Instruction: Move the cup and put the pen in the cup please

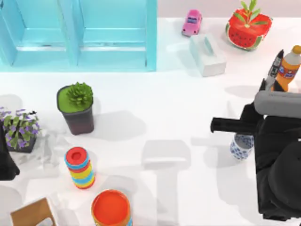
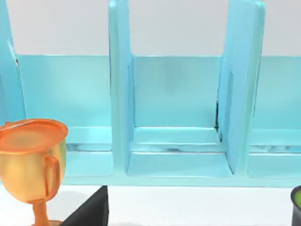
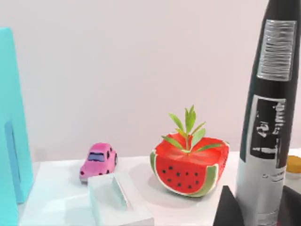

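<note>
**Right arm carrying the pen above the cup: transfer step in hand**

Top view. My right arm fills the lower right of the frame, its dark body reaching in over the cup (image 1: 241,146), which stands upright on the white worktop (image 1: 178,103) at the right of centre, partly covered by the arm. The pen (image 1: 274,69) shows at the upper right, pointing up and away from the arm, just beside the orange bottle (image 1: 289,68).

Right wrist view. The pen (image 3: 268,117) stands close against the camera, nearly upright, with the dark fingers (image 3: 229,209) of the right tool (image 3: 263,212) at either side of its lower end. I judge the tool to be closed on the pen; the contact itself lies at the frame's lower edge.

Step and next move. The cup appears placed; the pen is held and not yet in it. I judge that the next move calls for bringing the pen's lower end over the cup's mouth, lowering it inside the rim, then releasing.

Writing. The pen's label carries a barcode-like band and white marks I cannot read. The bottle's label shows a blue patch, illegible.

Left arm. Parked at the left edge of the top view, by the purple-flowered plant (image 1: 20,129); I cannot tell the state of its tool.
</note>
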`<control>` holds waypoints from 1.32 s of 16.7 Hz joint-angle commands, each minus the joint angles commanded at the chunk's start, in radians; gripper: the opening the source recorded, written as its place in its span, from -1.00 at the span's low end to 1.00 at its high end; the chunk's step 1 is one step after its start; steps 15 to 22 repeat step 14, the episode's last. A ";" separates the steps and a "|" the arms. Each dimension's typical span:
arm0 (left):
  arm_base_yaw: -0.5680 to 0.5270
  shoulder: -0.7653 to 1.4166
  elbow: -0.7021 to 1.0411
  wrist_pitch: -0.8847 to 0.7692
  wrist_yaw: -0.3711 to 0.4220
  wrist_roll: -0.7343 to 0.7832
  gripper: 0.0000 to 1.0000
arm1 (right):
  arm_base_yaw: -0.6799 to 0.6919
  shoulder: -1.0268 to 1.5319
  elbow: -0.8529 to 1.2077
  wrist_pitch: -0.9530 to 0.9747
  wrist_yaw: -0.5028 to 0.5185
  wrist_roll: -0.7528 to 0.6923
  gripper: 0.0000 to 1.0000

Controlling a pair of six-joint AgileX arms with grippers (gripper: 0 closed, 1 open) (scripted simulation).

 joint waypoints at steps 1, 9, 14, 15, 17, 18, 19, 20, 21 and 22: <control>0.000 0.000 0.000 0.000 0.000 0.000 1.00 | 0.000 0.000 0.000 0.000 0.000 0.000 -0.10; 0.000 0.000 0.000 0.000 0.000 0.000 1.00 | 0.000 0.000 0.000 0.000 0.000 0.000 1.00; 0.000 0.000 0.000 0.000 0.000 0.000 1.00 | 0.000 0.000 0.000 0.000 0.000 0.000 1.00; 0.000 0.000 0.000 0.000 0.000 0.000 1.00 | 0.000 0.000 0.000 0.000 0.000 0.000 1.00; 0.000 0.000 0.000 0.000 0.000 0.000 1.00 | 0.000 0.000 0.000 0.000 0.000 0.000 1.00; 0.000 0.000 0.000 0.000 0.000 0.000 1.00 | 0.000 0.000 0.000 0.000 0.000 0.000 1.00; 0.000 0.000 0.000 0.000 0.000 0.000 1.00 | 0.000 0.000 0.000 0.000 0.000 0.000 1.00; 0.000 0.000 0.000 0.000 0.000 0.000 1.00 | 0.000 0.000 0.000 0.000 0.000 0.000 1.00; 0.000 0.000 0.000 0.000 0.000 0.000 1.00 | 0.000 0.000 0.000 0.000 0.000 0.000 1.00; 0.000 0.000 0.000 0.000 0.000 0.000 1.00 | 0.000 0.000 0.000 0.000 0.000 0.000 1.00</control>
